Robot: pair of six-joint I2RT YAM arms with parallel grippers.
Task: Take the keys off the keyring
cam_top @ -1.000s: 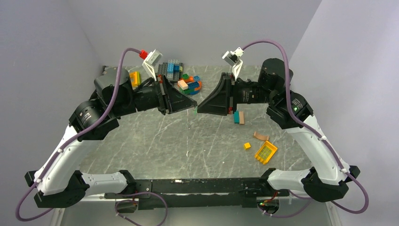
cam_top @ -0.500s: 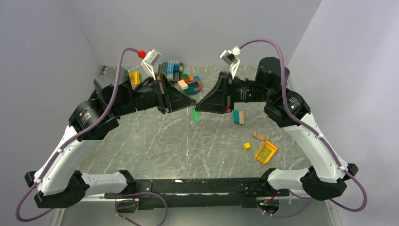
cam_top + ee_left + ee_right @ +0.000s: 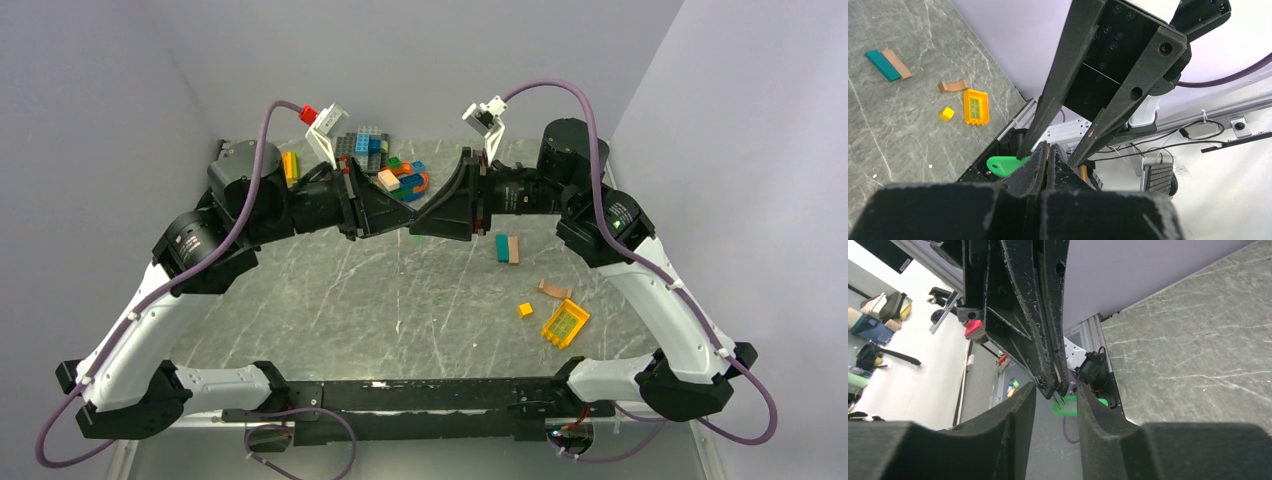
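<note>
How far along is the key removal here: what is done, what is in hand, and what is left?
Done: nothing visibly; no freed key shows. In hand: the left gripper, fingers shut, pinches what seems to be the keyring, with the green key at its tip. The right gripper, fingers open, straddles that tip. Left: pulling the green key off, then any others.

Both my arms are bolted to one black rail (image 3: 420, 395) at the desk's near edge. Just above the rail my long links (image 3: 130, 340) are white, and beyond them the joint housings are round and black. A purple cable (image 3: 265, 135) runs from the rail up each arm to a white camera bracket (image 3: 328, 128). The left cable ends in a red plug (image 3: 306, 109). My fingers (image 3: 1013, 305) are matte black wedges, scuffed pale at the edges, with recessed screws.
</note>
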